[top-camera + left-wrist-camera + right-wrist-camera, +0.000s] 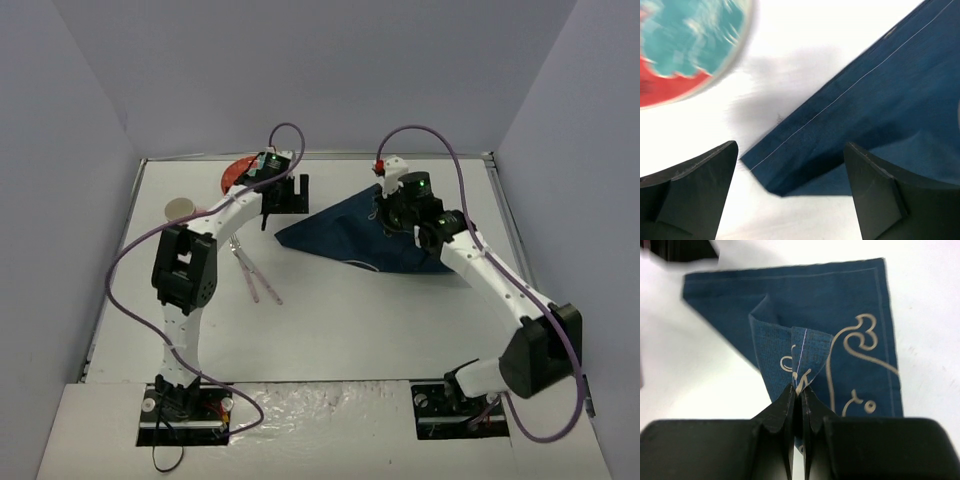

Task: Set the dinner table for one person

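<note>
The dark blue placemat (350, 235) with pale fish drawings lies folded over itself on the white dinner table (380, 320), at the back middle. My right gripper (388, 212) is shut on a lifted fold of the placemat (805, 360) and pinches the cloth between its fingertips. My left gripper (283, 195) is open and empty, hovering just over the placemat's left corner (785, 165). A red and teal plate (240, 172) lies at the back left; it also shows blurred in the left wrist view (685, 45).
A fork and another piece of metal cutlery, both with pink handles (255, 275), lie left of centre. A small beige round dish (181, 209) sits at the far left. Lavender walls (90, 150) edge the table.
</note>
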Tool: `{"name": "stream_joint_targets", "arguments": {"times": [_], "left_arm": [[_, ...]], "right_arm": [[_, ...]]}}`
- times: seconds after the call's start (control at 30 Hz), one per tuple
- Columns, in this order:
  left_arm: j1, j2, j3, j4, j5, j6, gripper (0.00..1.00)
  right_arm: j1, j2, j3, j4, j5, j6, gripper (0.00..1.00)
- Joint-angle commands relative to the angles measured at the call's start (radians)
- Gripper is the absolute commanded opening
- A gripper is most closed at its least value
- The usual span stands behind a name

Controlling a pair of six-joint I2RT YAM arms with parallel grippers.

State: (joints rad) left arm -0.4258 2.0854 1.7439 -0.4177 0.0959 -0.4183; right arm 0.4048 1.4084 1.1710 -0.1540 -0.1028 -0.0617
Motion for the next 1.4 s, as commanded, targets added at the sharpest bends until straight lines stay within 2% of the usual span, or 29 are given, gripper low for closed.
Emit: {"name": "stream_joint_targets", "arguments": {"times": [0.0, 0.13, 0.3, 0.37, 0.43, 0.53, 0.6, 0.67, 0.8, 0.97, 1.2, 1.37], "left_arm": [[0.008, -0.242, 0.029, -0.001, -0.05, 0.027, 0.85], [0.01, -0.338, -0.056, -0.001, -0.085, 0.024, 0.85], [0.01, -0.461, -0.167, -0.015, -0.118, 0.012, 0.86], [0.01, -0.508, -0.219, -0.009, -0.124, 0.009, 0.86], [0.01, -0.549, -0.255, -0.02, -0.13, 0.015, 0.87], [0.011, -0.619, -0.295, -0.057, -0.135, 0.041, 0.88], [0.01, -0.65, -0.314, -0.085, -0.138, 0.065, 0.89], [0.01, -0.697, -0.327, -0.109, -0.144, 0.087, 0.9], [0.01, -0.777, -0.379, -0.122, -0.15, 0.118, 0.91], [0.01, -0.829, -0.453, -0.118, -0.17, 0.158, 0.91], [0.01, -0.852, -0.52, -0.102, -0.172, 0.185, 0.92], [0.021, -0.851, -0.526, -0.104, -0.168, 0.202, 0.92]], "right_arm": [[0.093, -0.172, -0.128, -0.012, -0.078, 0.03, 0.0], [0.231, -0.237, -0.234, -0.068, -0.142, 0.083, 0.03], [0.44, -0.267, -0.301, -0.084, -0.09, 0.23, 0.11], [0.454, -0.27, -0.303, -0.092, -0.089, 0.264, 0.27], [0.456, -0.283, -0.304, -0.098, -0.056, 0.289, 0.48], [0.439, -0.305, -0.278, -0.127, 0.081, 0.317, 0.67], [0.405, -0.305, -0.27, -0.129, 0.153, 0.352, 0.84], [0.356, -0.289, -0.263, -0.133, 0.227, 0.388, 0.93], [0.164, -0.212, -0.285, -0.123, 0.248, 0.476, 0.97], [0.054, -0.099, -0.327, -0.105, 0.325, 0.609, 0.95], [0.014, 0.065, -0.367, -0.029, 0.35, 0.757, 0.88], [-0.048, 0.203, -0.399, 0.119, 0.281, 0.792, 0.86]]}}
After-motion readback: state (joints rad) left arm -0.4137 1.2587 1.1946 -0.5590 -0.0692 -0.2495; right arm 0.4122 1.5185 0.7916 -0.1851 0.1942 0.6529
